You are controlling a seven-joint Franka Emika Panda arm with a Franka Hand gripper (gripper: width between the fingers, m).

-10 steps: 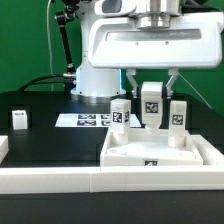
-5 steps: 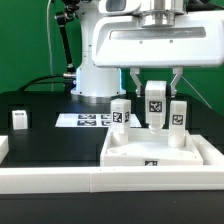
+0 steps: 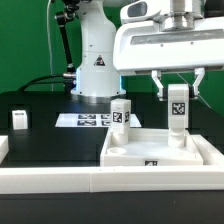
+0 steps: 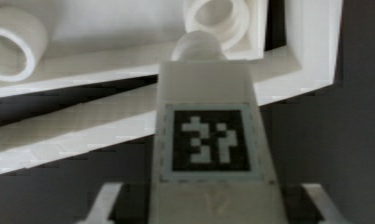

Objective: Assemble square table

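White leg post (image 3: 178, 108) | gripped in hand (image 3: 178, 92) | over table top (image 3: 125, 153)

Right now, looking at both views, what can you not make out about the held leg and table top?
Exterior view: whether the held leg touches the table top.
Wrist view: the gripper, fingers cut off by the picture's edge.
Wrist view: the leg's far tip, blurred.
Exterior view's left: the lone leg's tag, too small.
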